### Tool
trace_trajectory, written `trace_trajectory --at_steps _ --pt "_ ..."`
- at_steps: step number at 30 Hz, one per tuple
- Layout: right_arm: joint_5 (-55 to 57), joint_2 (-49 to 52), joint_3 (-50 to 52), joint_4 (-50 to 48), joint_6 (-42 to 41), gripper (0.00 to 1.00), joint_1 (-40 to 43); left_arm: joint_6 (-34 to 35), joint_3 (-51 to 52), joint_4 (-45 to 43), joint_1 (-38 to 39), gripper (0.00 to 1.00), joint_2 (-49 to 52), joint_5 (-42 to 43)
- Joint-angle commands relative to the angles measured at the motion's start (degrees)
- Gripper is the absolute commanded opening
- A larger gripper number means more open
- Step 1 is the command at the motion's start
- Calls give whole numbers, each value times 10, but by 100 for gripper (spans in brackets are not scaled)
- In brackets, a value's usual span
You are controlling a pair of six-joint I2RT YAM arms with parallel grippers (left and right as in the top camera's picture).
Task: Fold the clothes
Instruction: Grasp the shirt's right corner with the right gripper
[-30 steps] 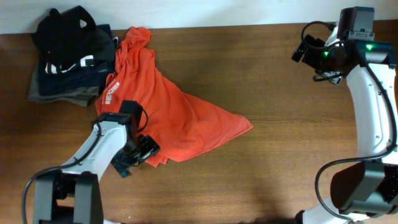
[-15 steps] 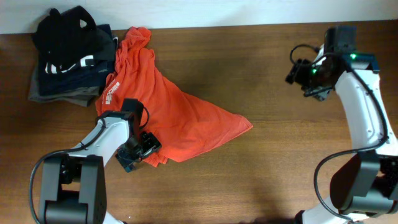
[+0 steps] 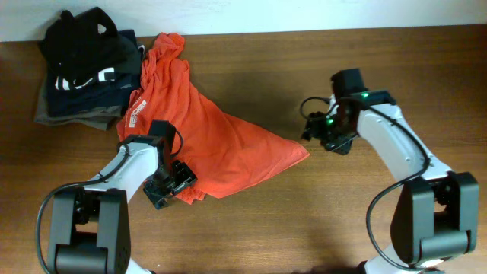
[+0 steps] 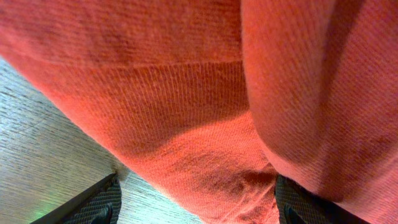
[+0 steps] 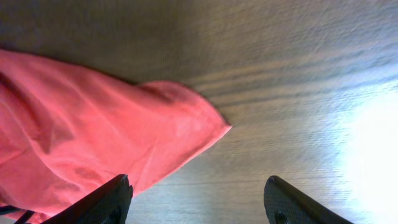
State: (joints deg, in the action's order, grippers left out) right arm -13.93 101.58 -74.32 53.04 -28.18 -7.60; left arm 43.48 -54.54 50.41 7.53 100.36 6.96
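An orange-red T-shirt (image 3: pixel 221 148) lies crumpled on a brown wooden table (image 3: pixel 304 221), spread in a rough triangle with one corner pointing right. White printed lettering (image 3: pixel 135 114) shows near the shirt's left edge.

At the shirt's lower left hem sits the left gripper (image 3: pixel 163 186). Its fingers are spread wide with a bunched fold of the fabric between them, not clamped together. Just right of the shirt's pointed corner hangs the right gripper (image 3: pixel 313 131). Its fingers are also released, with only bare wood between them and the shirt's corner just ahead.

Touching the shirt's upper left end is a pile of dark folded clothes (image 3: pixel 84 72), black on top. Beyond the shirt, a pale wall (image 3: pixel 243 11) runs along the table's far edge.
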Motion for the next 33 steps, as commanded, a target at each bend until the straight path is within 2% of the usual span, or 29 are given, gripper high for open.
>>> trace_trajectory --at_steps 1,9,18,26,28,30,32,33 --pt "39 19 8 -4 -49 73 -25 -3 9 -1 2 79 23 -12" --pt "41 89 8 5 -75 70 -30 -3 9 0 2 79 23 -18" --pt "41 125 8 -2 -84 69 -30 -3 9 -1 2 77 23 -18" --pt "39 132 8 -21 -84 56 -30 -3 9 0 2 77 23 -20" --pt "39 132 8 -30 -84 54 -33 -3 9 0 2 69 23 -20" --pt "39 132 8 -34 -88 49 -37 -3 9 0 2 67 23 -20" --pt "39 133 8 -37 -95 41 -42 -3 9 1 2 67 23 -20" --pt "39 133 8 -37 -103 31 -46 -3 9 2 2 67 23 -20"
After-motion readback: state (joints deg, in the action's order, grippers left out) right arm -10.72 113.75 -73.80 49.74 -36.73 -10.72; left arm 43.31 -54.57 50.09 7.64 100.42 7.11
